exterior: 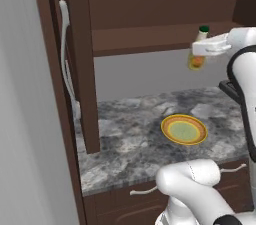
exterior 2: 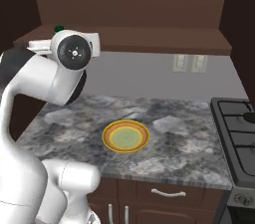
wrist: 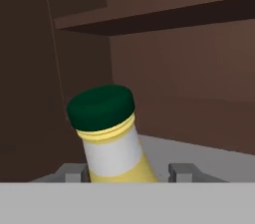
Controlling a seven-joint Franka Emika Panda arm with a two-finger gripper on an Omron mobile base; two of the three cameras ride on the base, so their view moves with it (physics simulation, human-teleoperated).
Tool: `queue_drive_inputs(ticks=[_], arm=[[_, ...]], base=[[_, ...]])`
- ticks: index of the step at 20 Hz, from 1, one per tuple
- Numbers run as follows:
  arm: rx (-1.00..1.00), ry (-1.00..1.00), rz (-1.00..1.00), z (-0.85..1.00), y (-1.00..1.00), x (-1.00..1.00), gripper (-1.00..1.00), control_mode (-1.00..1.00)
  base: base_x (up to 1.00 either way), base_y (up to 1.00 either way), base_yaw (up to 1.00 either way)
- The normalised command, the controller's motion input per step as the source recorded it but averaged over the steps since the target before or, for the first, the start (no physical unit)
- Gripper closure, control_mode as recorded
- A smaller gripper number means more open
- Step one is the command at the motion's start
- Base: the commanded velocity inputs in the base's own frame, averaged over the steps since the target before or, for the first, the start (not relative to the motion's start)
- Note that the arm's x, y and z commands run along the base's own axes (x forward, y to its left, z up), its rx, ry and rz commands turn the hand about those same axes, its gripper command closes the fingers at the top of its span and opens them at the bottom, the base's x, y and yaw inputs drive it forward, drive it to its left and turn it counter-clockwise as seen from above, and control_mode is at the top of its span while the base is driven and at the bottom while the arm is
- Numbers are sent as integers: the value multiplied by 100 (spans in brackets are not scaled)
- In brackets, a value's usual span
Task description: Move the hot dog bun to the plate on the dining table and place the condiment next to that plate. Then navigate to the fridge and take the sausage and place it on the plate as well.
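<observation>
My gripper (exterior: 199, 55) is clenched on the green-capped condiment bottle (exterior: 197, 59), held high above the granite counter (exterior: 130, 139) and its yellow plate (exterior: 184, 129), which lies bare, so I judge setting the condiment down, bun and sausage all remain.

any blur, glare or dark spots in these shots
Left base view: soft, coarse rendering, no glare; the condiment bottle is small and fuzzy. Right base view: evenly lit, the plate is clear. Hand view: dim brown background, deep shadow under the shelf, green cap fairly sharp.
</observation>
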Motion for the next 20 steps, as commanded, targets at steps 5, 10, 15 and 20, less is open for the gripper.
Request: queue_drive_inputs(ticks=[5,10,15,20], arm=[[-2,5,-1,-16,0,-33,100,100],[0,0,0,0,0,0,100,100],[0,0,0,0,0,0,100,100],[0,0,0,0,0,0,100,100]], base=[[-53,0,-5],[-100,-1,-31],[-84,3,-77],[-75,21,-86]])
